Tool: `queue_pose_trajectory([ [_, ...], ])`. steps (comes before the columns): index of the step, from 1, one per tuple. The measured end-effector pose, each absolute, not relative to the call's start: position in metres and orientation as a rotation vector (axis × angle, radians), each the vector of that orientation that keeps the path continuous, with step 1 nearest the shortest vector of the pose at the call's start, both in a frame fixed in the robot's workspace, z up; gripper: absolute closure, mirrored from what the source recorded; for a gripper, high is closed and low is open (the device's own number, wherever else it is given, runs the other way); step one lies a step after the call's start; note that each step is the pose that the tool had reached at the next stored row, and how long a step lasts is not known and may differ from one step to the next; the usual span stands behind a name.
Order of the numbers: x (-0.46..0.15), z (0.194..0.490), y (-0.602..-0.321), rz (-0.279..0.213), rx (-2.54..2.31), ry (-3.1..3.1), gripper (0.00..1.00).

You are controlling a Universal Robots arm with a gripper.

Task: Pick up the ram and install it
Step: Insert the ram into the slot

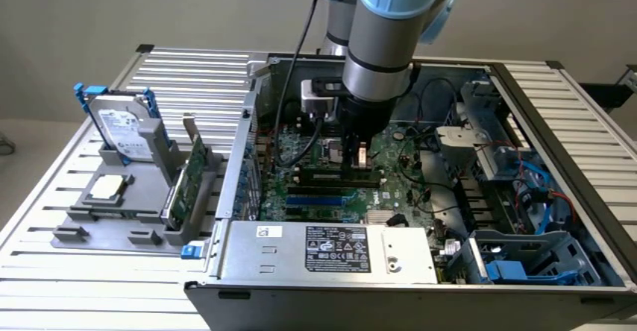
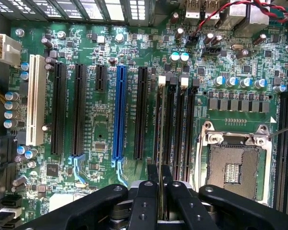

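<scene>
In the exterior view the arm reaches straight down into the open computer case [image 1: 249, 122], with my gripper [image 1: 360, 158] low over the motherboard [image 1: 398, 189]. The ram [image 1: 339, 173] lies lengthwise under it, at the black memory slots. The wrist view shows my gripper [image 2: 159, 173] shut on the ram [image 2: 159, 143], which appears edge-on as a thin strip between the two black fingers [image 2: 151, 178]. That strip runs along the first of several parallel memory slots [image 2: 175, 124], in line with its white end latch [image 2: 162, 80]. I cannot tell whether the ram is seated or just above the slot.
A blue slot [image 2: 118, 115], black slots [image 2: 78, 105] and a white slot [image 2: 34, 105] lie beside the memory slots, a CPU socket [image 2: 233, 167] on the other side. Outside the case, a grey fixture [image 1: 110, 223] holds a hard drive [image 1: 121, 128] and a green card [image 1: 189, 178]. The power supply [image 1: 329, 249] sits in front.
</scene>
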State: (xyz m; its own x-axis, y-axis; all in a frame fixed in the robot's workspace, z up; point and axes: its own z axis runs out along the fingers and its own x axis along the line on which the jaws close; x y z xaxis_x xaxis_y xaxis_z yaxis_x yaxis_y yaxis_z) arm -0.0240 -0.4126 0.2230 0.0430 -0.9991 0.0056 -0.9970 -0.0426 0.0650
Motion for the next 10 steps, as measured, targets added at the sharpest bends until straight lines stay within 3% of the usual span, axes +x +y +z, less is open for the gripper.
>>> queue_pose_trajectory([
  [9, -0.0240, 0.2221, -0.4125, -0.063, 2.231, -2.138, 0.85],
  [10, -0.0241, 0.2221, -0.4125, -0.063, 2.231, -2.138, 0.78],
])
